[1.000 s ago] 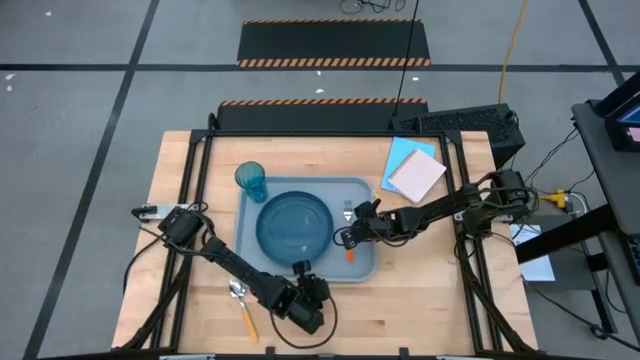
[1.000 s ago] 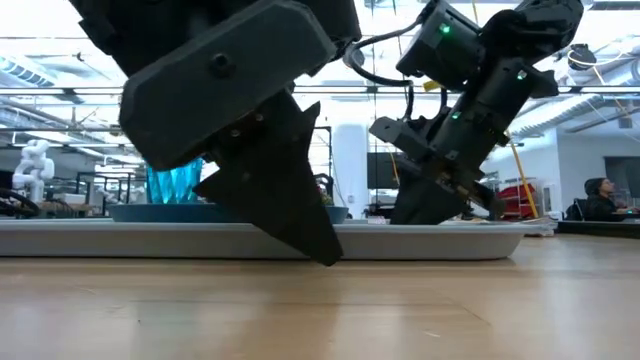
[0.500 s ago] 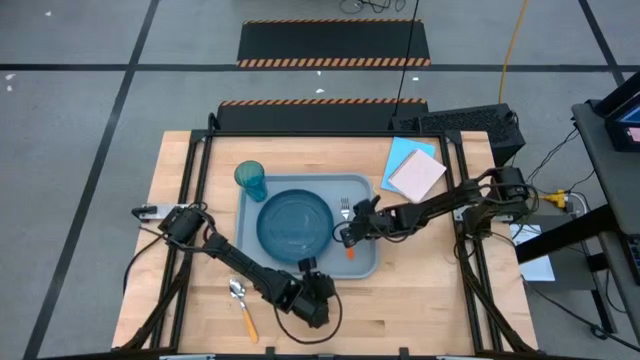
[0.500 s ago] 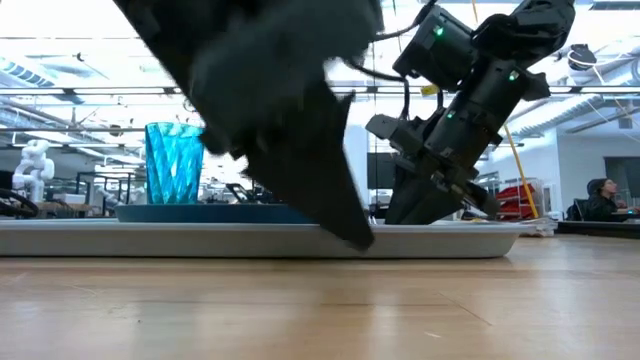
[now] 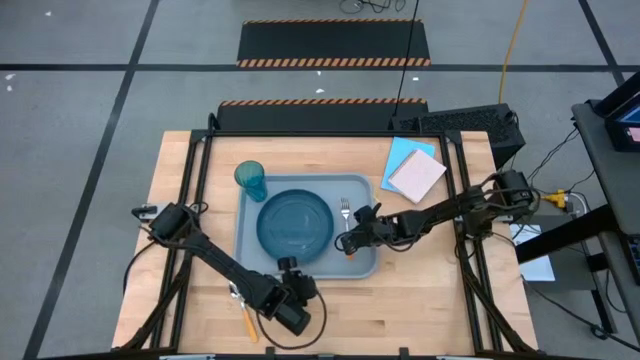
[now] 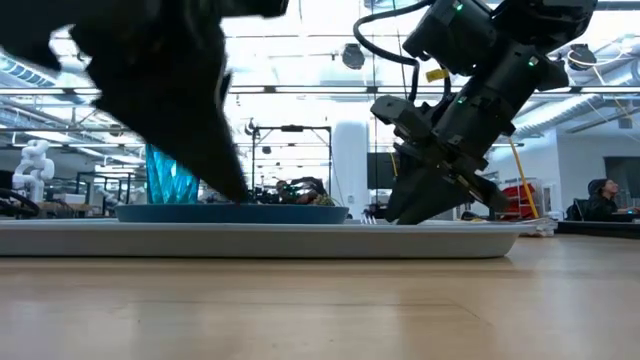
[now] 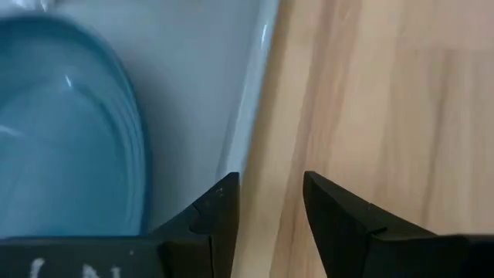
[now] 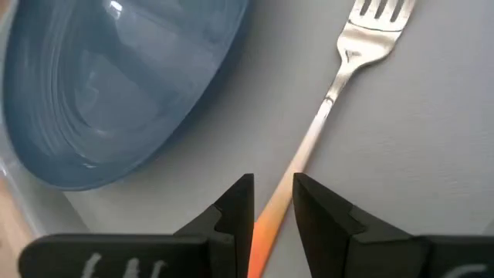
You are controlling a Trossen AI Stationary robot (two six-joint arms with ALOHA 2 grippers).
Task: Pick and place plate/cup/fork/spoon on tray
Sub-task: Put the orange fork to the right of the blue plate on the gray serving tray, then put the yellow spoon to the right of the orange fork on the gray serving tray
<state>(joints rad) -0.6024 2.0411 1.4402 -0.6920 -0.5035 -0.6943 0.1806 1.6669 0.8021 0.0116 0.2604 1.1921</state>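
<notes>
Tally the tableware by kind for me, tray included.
Plate: 1
Cup: 1
Fork: 1
Spoon: 1
Tray: 1
Total: 5

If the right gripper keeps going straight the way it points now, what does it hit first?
Most likely the fork: the right gripper straddles its orange handle, pointing along the shaft toward the tines, over the tray. Whether the fingers touch the handle is unclear.

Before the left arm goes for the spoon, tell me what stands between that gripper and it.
Nothing visible does. The spoon lies on bare wood beside the tray's near corner, just left of the left gripper, whose fingers are open and empty. The plate and fork sit on the tray, off that path.
</notes>
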